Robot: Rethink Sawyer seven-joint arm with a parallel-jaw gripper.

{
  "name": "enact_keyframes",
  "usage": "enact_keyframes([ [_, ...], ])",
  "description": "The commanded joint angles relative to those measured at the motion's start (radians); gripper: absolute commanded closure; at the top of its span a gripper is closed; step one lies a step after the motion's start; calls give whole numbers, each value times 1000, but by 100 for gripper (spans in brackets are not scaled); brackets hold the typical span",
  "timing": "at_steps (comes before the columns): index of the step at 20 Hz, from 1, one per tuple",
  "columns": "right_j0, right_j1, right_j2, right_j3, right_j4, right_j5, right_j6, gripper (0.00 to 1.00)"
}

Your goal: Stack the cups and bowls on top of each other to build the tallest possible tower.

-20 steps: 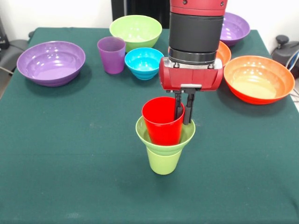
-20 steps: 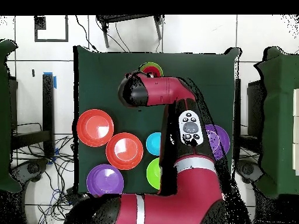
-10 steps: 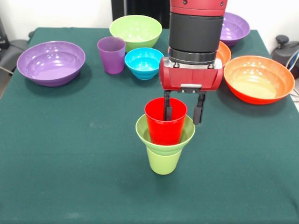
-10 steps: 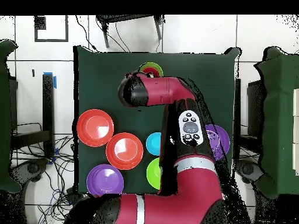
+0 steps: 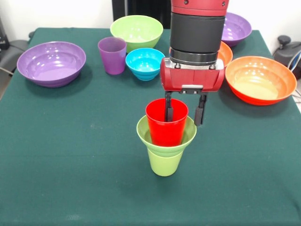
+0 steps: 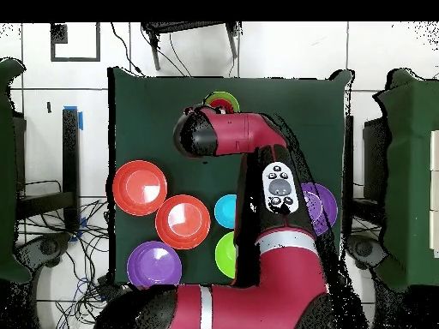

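A red cup [image 5: 165, 127] stands upright inside a small lime-green bowl [image 5: 143, 132], which rests on a lime-green cup [image 5: 164, 164] near the middle of the table. Together they form the tower, whose top peeks out beside the arm as the lime rim [image 6: 225, 98] in the overhead view. My gripper [image 5: 183, 121] hangs open over the red cup's right rim. One finger [image 5: 168, 110] reaches inside the cup and the other [image 5: 199, 113] is outside it. Farther back are the small blue bowl [image 5: 145, 62] and the purple cup [image 5: 112, 55].
A medium lime-green bowl [image 5: 137, 30] sits at the back. A wide purple bowl [image 5: 51, 62] lies left, another [image 5: 237, 28] back right. One orange bowl [image 5: 260, 79] is at the right and a second [image 5: 226, 52] is partly behind the arm.
The gripper has opened and let go of the red cup, which went from tilted to upright in the small green bowl. Nothing has moved in the last half second.
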Motion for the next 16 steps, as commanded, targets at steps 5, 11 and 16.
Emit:
enact_keyframes([
  [5, 11, 21, 23, 48, -39, 53, 21, 0],
  [11, 24, -79, 25, 91, -6, 155, 12, 0],
  [16, 32, -115, 23, 93, 7, 210, 15, 0],
])
